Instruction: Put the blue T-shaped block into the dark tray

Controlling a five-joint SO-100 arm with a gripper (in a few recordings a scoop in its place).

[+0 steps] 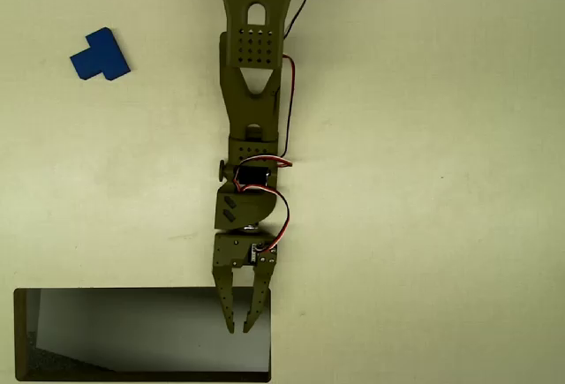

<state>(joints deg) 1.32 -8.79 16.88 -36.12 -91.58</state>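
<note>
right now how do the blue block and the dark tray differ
The blue T-shaped block is small, bright blue and solid; the dark tray is far larger, rectangular, grey-black inside. The block lies tilted at upper left; the tray sits square at the bottom edge. The block rests on the table; the tray is sunk into it.

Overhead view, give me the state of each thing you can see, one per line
Block: flat on the table, upper left, ungripped, outside the tray.
Tray: at the bottom left edge, nothing in it.
Gripper: over the tray's upper right part, fingers slightly apart, holding nothing.
Arm: stretched down the middle of the picture, from the top edge.
</note>
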